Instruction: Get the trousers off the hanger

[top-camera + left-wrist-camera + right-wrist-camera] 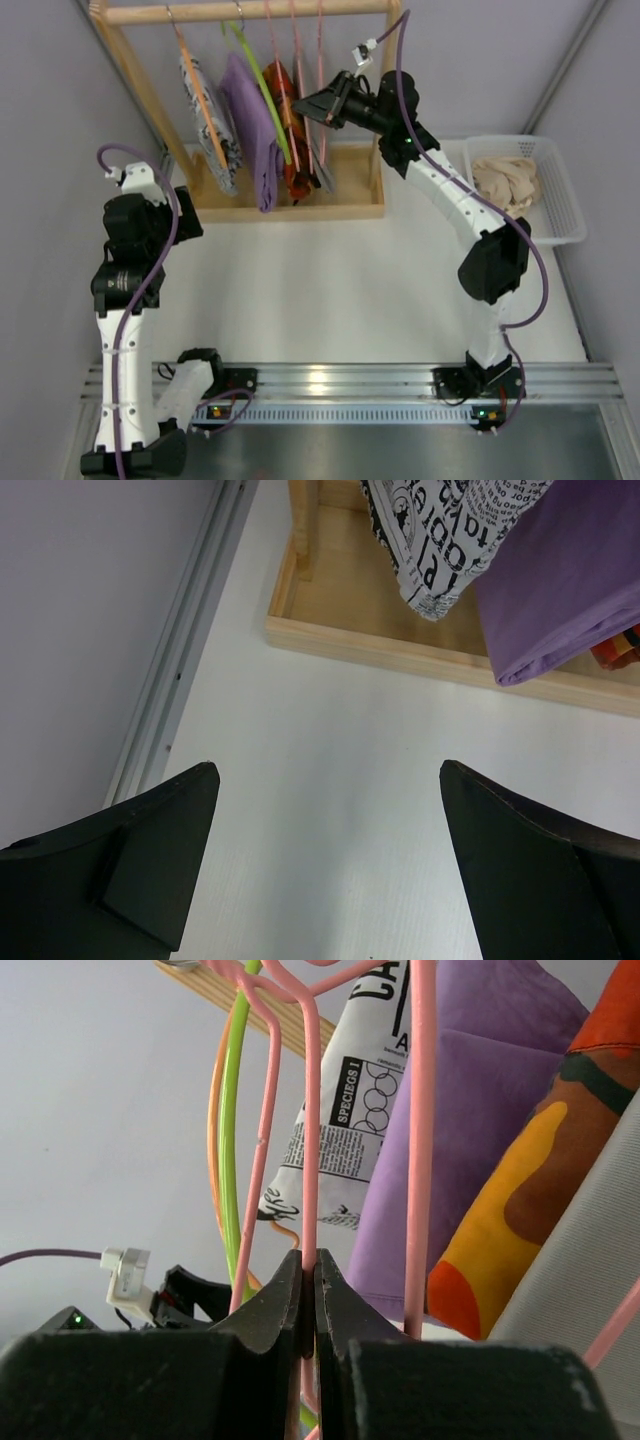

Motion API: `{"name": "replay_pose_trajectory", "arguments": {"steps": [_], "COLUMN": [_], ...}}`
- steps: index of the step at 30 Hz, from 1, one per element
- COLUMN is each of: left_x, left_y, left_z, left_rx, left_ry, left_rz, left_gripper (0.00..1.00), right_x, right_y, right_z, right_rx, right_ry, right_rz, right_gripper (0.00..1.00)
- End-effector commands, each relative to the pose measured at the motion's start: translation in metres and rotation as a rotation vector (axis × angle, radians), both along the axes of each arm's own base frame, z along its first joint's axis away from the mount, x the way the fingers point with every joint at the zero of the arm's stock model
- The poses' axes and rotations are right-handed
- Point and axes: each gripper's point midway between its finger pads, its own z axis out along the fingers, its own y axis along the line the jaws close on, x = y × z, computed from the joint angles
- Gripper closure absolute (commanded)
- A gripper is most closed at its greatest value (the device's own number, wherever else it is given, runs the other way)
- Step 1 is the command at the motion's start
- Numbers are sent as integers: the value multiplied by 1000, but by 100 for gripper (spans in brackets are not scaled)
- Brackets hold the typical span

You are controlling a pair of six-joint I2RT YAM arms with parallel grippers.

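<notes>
The right pincer (310, 1260) is shut tight on one thin wire of a pink hanger (312, 1140), its two dark fingers meeting around the wire just below the hanger's shoulder. In the top view this pincer (305, 103) is raised among the hangers under the wooden rail (250, 12). Just beside the clamped wire, to its right in the wrist view, hang the purple trousers (470, 1110), then the orange-patterned trousers (520, 1200) and a grey garment (580, 1280). Which of them this hanger carries cannot be told. A newsprint-patterned cloth (335, 1130) and a green hanger (232, 1140) lie behind.

The left pincer (330, 770) is spread wide and holds nothing, well above the white worktop (330, 730) near the rack's wooden base (400, 650).

On the far right a white basket (555, 190) holds beige cloth (505, 180).
</notes>
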Motion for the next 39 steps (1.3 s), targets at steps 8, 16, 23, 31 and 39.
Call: {"name": "replay_pose_trajectory", "arguments": {"steps": [8,16,23,31,39], "left_x": [5,4,5,5,-7], "left_y": [-4,-5,-7,-8,-24], "left_z": [7,7,7,13,40], "left_rx": [-35,-40,-49,-51,-67], "left_ry": [-40,-43,-41,-57,-141], "left_rz": [-9,-14,-24,-33,-114], "left_gripper": [2,2,2,2,2], "right_x": [-42,-63,-77,-94,-122], "right_y": [-15,-30,-41,-49,-64], "right_z": [80,114,137,155,152], "right_rx": [96,102,118,144,122], "right_ry": [-287,-403,-468,-498,-502], "right_rz": [82,85,83,103,121], "right_gripper": [100,100,100,100,100]}}
